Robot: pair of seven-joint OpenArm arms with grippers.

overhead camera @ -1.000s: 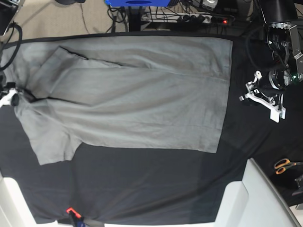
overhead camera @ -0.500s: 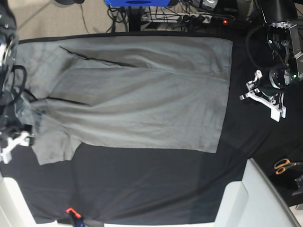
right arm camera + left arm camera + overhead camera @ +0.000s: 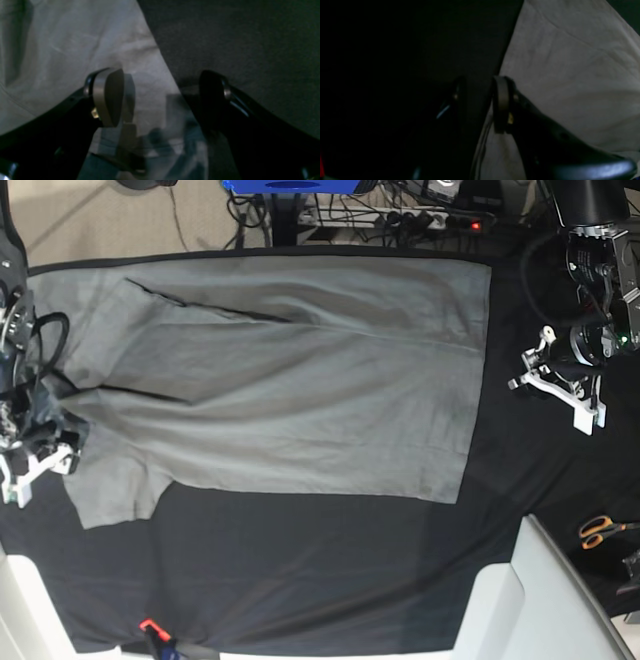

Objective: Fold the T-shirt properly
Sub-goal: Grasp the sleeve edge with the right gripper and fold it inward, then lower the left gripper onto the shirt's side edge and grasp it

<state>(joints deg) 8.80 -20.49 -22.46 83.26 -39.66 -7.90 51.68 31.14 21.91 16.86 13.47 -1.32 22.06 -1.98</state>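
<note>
light-grey cotton T-shirt (image 3: 290, 380): matt woven cloth, softly creased | black table cloth (image 3: 330, 570): matt, fine-grained fabric, beside right fingers | right gripper (image 3: 162, 97) fingers (image 3: 110, 97): glossy black plastic, dull grey pad, brass-coloured screw | orange-handled scissors (image 3: 603, 529): smooth plastic grips

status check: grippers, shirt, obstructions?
Right gripper open over T-shirt sleeve edge. Left gripper off the hem, holding nothing. Shirt flat, one side folded. Scissors clear.

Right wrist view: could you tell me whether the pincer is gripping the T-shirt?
No, the right pincer stands open over the T-shirt edge, with nothing pinched.
</note>
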